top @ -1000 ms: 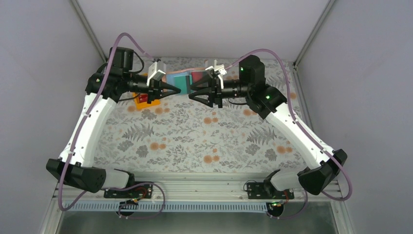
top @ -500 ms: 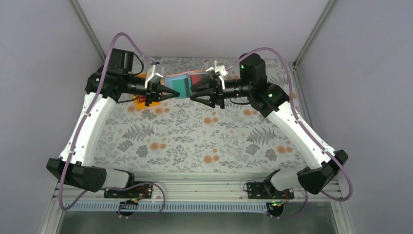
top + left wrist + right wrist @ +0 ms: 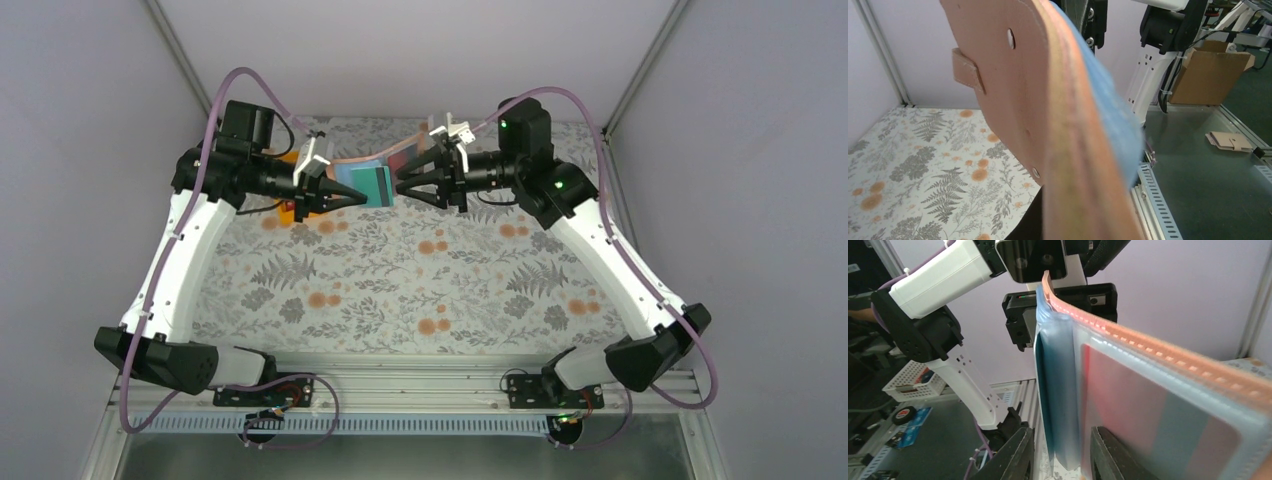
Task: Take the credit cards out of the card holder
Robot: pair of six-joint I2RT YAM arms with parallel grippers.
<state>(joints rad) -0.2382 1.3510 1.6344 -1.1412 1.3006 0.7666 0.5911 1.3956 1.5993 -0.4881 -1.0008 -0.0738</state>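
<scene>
The card holder (image 3: 392,158), tan outside and light blue inside, hangs open in the air between both arms. My left gripper (image 3: 347,198) is shut on its left half. In the left wrist view the tan back (image 3: 1038,100) runs down the middle of the frame and one dark finger (image 3: 1029,225) shows below it. A teal-green card (image 3: 372,184) sticks out of the blue lining. My right gripper (image 3: 1063,452) is open, its jaws on either side of the teal card's pocket (image 3: 1060,390) without closing on it. A red card (image 3: 1113,390) sits behind a clear pocket beside it.
An orange plastic tray (image 3: 291,208) lies on the floral tablecloth (image 3: 420,280) under my left wrist. Grey walls with metal corner posts enclose the table at the back and sides. The arm bases stand on a metal rail (image 3: 420,375) at the near edge.
The card holder has moved nearer and bowed. My right gripper has lifted and tilted up toward the back. My left gripper has drawn slightly left and nearer, still shut on the holder.
</scene>
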